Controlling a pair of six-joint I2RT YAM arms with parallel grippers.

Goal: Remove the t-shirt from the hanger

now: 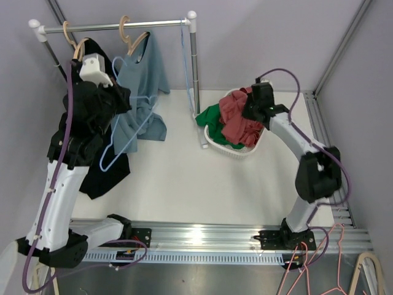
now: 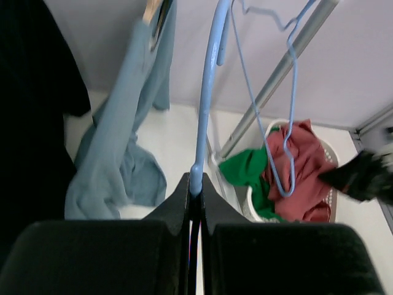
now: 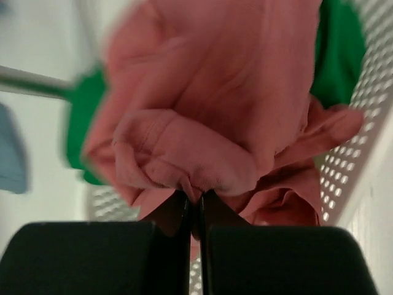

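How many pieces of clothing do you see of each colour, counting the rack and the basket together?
Black garment: 1
Light blue garment: 1
Green garment: 1
Red garment: 1
Total: 4

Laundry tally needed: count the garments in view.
4: a black one hanging at the rail's left, a blue shirt on the next hanger, a green one and a red one in the basket. More may lie buried there.

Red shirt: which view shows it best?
Right wrist: the red shirt fills the frame, a fold pinched by the right gripper. Top external shows it small in the basket; left wrist, distant, behind a wire hanger.
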